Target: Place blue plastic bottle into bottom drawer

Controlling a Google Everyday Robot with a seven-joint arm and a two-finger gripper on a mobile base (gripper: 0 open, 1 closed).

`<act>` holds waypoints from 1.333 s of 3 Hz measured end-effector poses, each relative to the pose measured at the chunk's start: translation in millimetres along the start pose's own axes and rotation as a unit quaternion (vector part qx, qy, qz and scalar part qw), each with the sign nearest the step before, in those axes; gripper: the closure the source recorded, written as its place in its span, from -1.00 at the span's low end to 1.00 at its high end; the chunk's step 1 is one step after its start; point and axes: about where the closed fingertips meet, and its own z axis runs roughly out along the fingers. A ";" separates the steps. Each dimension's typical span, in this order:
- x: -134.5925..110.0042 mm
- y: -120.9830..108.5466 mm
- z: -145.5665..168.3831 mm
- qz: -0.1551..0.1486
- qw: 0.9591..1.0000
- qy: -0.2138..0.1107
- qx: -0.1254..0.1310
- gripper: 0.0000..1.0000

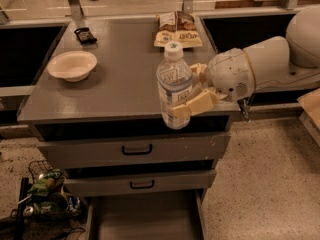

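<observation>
**Holding the bottle at the front edge, drawer open below**

My gripper (pixel 184 90) is clamped on the blue plastic bottle (pixel 173 79), with one pale finger (pixel 196 105) across the lower part of the label and the other mostly hidden behind the bottle. The bottle stands upright in the grasp, white cap on top. Its base shows in front of the front edge of the cabinet top (pixel 120 91), so I judge it is lifted clear of the surface, though I cannot be fully sure.

Directly under the gripper are the two upper drawers, both closed, the first handle (pixel 136 149) above the second handle (pixel 142 184). Lower again, and a little toward the left of the view, the bottom drawer (pixel 145 219) is pulled out and its flat grey floor is bare.

Behind the gripper lies a snack bag (pixel 177 30). Far to the left of it in the view sits a white bowl (pixel 72 65).

So I judge the grasp and lift as done. Left to do: bring the bottle forward past the cabinet front, lower it to the drawer and release it.
</observation>
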 end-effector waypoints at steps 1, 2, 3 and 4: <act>0.4 0.5 0.6 0.000 1.000 0.000 -0.001 1.00; 7.7 -0.9 4.7 0.002 1.000 0.004 0.013 1.00; 41.9 0.8 17.2 0.013 0.999 0.009 0.045 1.00; 70.1 5.0 24.3 0.030 0.998 0.006 0.058 1.00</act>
